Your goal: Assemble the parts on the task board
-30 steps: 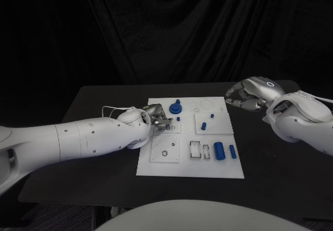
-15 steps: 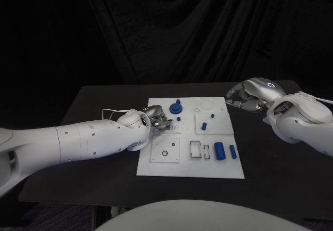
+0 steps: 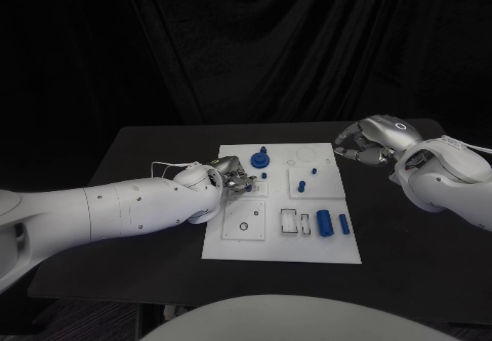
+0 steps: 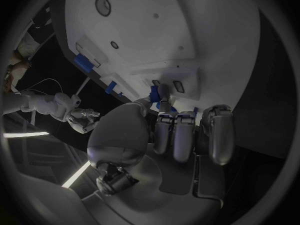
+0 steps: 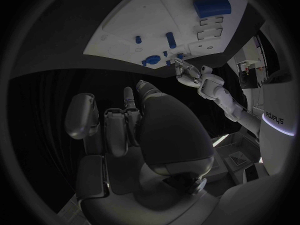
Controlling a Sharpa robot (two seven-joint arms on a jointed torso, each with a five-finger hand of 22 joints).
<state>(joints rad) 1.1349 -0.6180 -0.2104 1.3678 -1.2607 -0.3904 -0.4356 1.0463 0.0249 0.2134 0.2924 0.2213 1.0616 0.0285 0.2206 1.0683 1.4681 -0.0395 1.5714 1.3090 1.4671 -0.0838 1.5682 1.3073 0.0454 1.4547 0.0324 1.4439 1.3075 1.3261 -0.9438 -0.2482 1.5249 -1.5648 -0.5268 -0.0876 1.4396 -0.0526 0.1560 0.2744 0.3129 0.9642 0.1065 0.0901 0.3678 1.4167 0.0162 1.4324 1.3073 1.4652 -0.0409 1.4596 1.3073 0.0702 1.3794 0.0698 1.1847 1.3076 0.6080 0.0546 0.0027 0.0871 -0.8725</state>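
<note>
Almost nothing has moved since the earlier frames: your left hand (image 3: 234, 174) sits at the same spot over the upper left of the task board (image 3: 282, 245), and your right hand (image 3: 367, 144) hangs at the same place off the board's upper right corner, above the black desk (image 3: 143, 153).

You see the task board as a white rectangular plate in the middle of the frame, made up of smaller white tiles with round holes and rectangular slots. Small blue parts sit on it: a round knob-like part (image 3: 260, 158) near the top centre, a small peg (image 3: 301, 186) on the tile right of centre, and a thick cylinder (image 3: 323, 222) with a thinner rod (image 3: 343, 224) beside it at the lower right.

In the left wrist view, your left hand's fingers (image 4: 164, 92) are drawn together at a small blue part (image 4: 154, 90) at the small slotted tile; you cannot tell whether they actually pinch it.

Your right hand's fingers are curled inward with nothing in them, clear of the board.
</note>
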